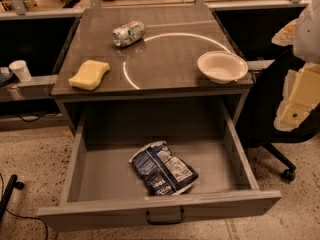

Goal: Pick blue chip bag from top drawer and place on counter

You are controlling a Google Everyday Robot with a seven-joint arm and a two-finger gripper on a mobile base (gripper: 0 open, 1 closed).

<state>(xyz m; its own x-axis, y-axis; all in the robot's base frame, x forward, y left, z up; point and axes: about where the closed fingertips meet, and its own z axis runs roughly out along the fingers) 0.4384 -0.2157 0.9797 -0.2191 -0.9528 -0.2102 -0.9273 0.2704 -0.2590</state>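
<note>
The top drawer (pixel 100 184) is pulled fully open below the counter (pixel 165 64), with its black pull handle (pixel 165 217) at the front. The blue chip bag (pixel 163 168) lies crumpled on the drawer floor, right of centre and near the front panel. My gripper (pixel 299 96) shows as a pale cream and white shape at the right edge of the view. It is level with the counter's front edge, well to the right of the drawer, and apart from the bag.
On the counter are a crushed silver can (pixel 128 33) at the back, a yellow sponge (pixel 89 74) at front left and a white bowl (pixel 222 66) at front right. A black office chair (pixel 272 134) stands right of the cabinet. A white cup (pixel 20 70) sits on a ledge at the left.
</note>
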